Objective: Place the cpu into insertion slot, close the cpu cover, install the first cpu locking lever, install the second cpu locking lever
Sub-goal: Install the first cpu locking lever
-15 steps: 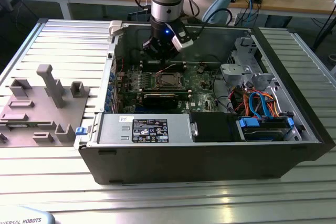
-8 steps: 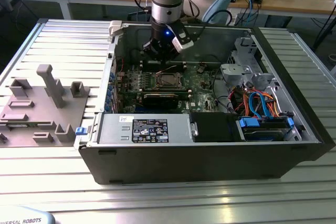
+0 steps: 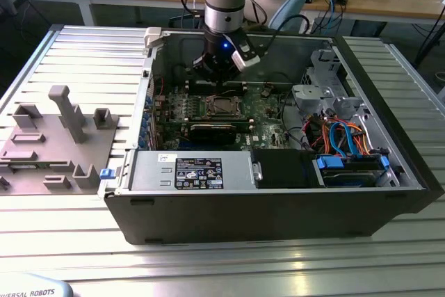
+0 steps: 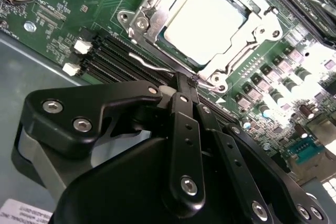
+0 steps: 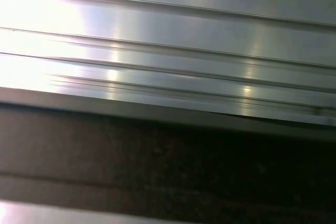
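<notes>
Already the cpu [image 4: 206, 22] sits in the insertion slot [image 4: 157, 11] with the cpu cover [image 4: 244, 40] down around it; the gripper [image 4: 188, 85], fingers pressed together, touches a thin wire lever [image 4: 149, 65] beside it.

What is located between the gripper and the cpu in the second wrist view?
In the second wrist view, a thin wire locking lever and the edge of the cpu cover lie between the gripper and the cpu.
</notes>
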{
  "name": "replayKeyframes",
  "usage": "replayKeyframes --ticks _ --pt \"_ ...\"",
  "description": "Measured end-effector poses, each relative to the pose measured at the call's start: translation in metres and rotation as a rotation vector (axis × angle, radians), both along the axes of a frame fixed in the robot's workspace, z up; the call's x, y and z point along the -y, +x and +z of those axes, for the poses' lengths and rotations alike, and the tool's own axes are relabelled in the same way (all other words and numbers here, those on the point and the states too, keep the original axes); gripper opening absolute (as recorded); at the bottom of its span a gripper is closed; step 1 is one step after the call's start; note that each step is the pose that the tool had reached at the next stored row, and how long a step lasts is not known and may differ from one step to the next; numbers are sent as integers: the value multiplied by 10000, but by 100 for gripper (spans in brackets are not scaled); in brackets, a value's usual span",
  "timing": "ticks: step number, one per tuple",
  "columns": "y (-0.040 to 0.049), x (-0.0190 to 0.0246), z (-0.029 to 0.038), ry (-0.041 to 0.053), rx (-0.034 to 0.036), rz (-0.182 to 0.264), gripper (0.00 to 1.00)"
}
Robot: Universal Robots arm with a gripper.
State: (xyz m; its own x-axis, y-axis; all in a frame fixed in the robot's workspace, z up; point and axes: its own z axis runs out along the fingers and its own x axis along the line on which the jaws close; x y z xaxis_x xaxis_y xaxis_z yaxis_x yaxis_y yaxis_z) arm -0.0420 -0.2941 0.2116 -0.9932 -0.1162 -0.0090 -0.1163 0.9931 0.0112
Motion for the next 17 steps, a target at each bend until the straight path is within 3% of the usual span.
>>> replayKeyframes --ticks 17 --pt "160 1 -84 -7 -5 0 11"
